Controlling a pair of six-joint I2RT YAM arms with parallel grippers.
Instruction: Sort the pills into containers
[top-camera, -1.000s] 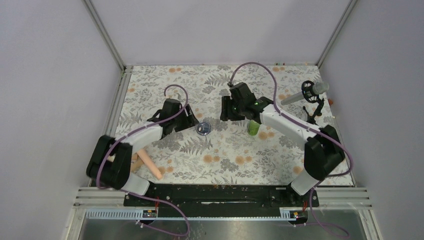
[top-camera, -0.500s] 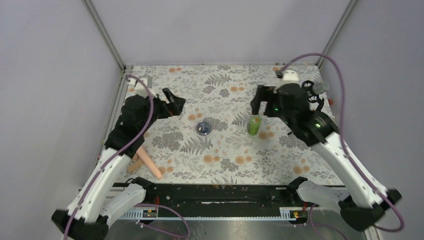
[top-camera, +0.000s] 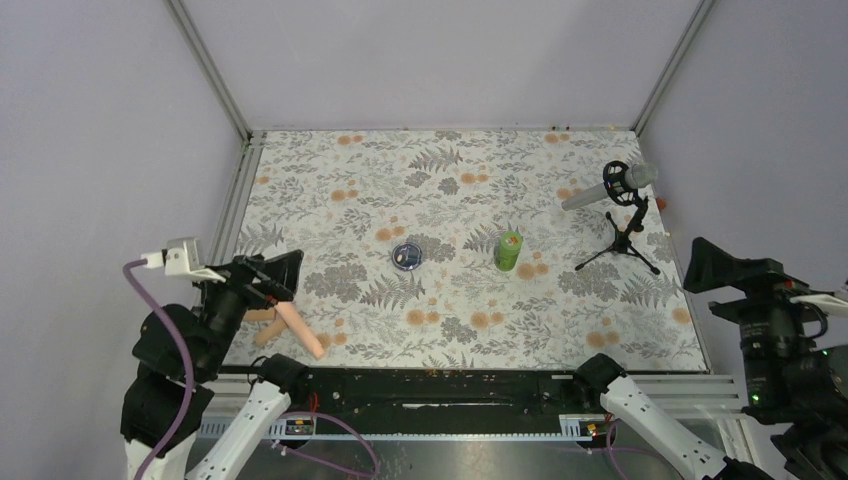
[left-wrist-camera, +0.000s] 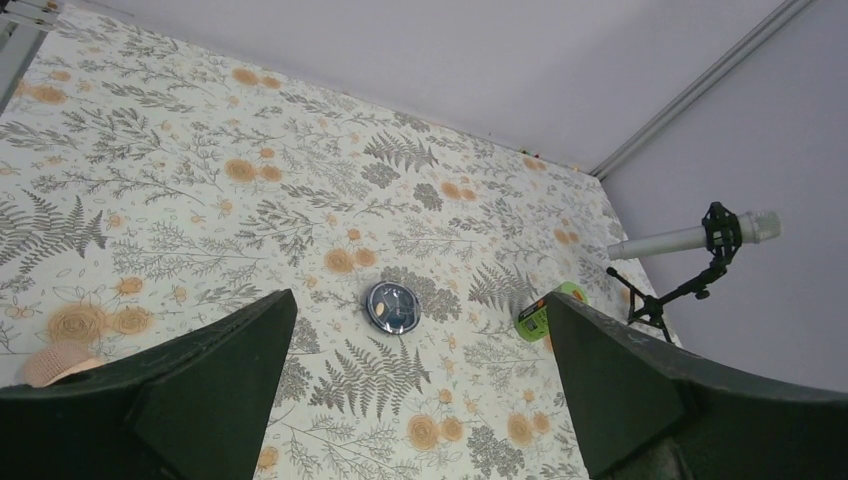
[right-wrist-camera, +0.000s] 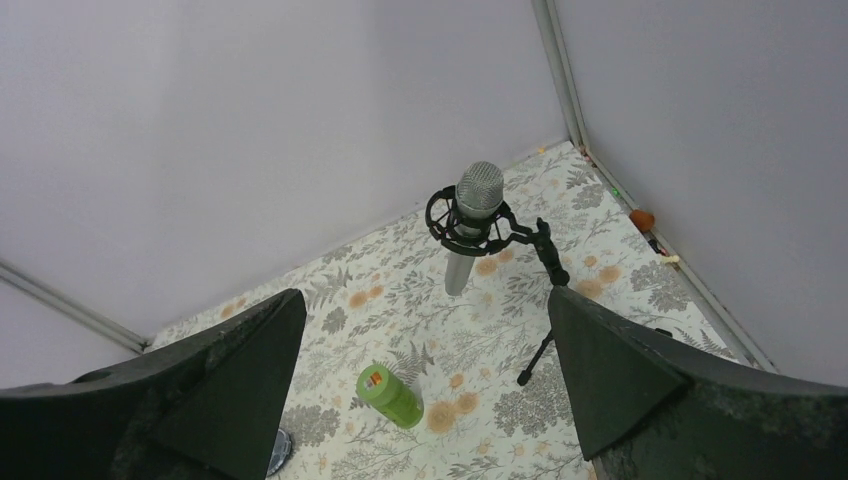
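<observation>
Green bottle (top-camera: 509, 249) and blue jar (top-camera: 407, 256) stand apart, mid-desk (top-camera: 450, 170). My left hand (left-wrist-camera: 418, 297) and right hand (right-wrist-camera: 425, 295) gape wide, empty. I judge the bottle light and tippable; grip its sides.

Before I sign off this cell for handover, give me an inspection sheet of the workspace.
Surface: floral table cover, flat; small orange bit by the right wall.
Job's things: green bottle upright, centre-right; blue jar left of it, apart; pills not discernible.
Clutter: peach rods at near-left; microphone on a tripod at right.
Grippers: left gripper and right gripper at the near corners, fingers open, empty.
Cables: purple cable looping off the left arm.
Surroundings: grey walls, metal frame posts.
</observation>
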